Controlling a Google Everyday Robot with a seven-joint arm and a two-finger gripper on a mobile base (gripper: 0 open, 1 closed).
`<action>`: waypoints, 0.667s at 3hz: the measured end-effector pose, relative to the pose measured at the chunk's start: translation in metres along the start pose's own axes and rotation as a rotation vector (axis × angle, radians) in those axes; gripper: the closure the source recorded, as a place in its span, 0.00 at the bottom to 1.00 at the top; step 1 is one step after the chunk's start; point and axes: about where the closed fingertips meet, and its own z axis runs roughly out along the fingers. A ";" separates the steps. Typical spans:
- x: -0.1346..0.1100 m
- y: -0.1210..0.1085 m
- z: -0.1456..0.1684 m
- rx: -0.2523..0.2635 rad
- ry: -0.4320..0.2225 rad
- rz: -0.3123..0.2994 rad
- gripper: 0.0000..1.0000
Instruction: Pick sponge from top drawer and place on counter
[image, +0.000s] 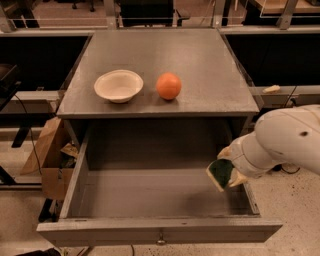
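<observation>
So the tool (228, 167) is over the right-hand end of the open top drawer (150, 192), clamped on the sponge (220, 173) with a pale finger on either side of it. The sponge is tilted up on edge, with its dark green face turned toward the middle of the drawer and a thin yellow strip showing along the lower edge. It looks lifted off the drawer floor, and it's close to the drawer's right wall, so that side is tight. The fat white arm (287, 140) comes in from the right, over that wall.

Everything to the left of the sponge inside the drawer is plain grey floor. The front panel with its little knob (160, 241) sits nearest the camera.

Up on the desk (200, 60), the white bowl (118, 85) and the orange ball (169, 85) sit near each other but apart, toward the front edge, left of centre. The front right corner and the whole back half are bare grey. A cardboard box (47, 155) stands on the floor by the drawer's left side.
</observation>
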 end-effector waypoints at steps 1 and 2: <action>0.016 -0.023 -0.070 0.081 0.060 0.045 1.00; 0.031 -0.071 -0.118 0.108 0.099 0.049 1.00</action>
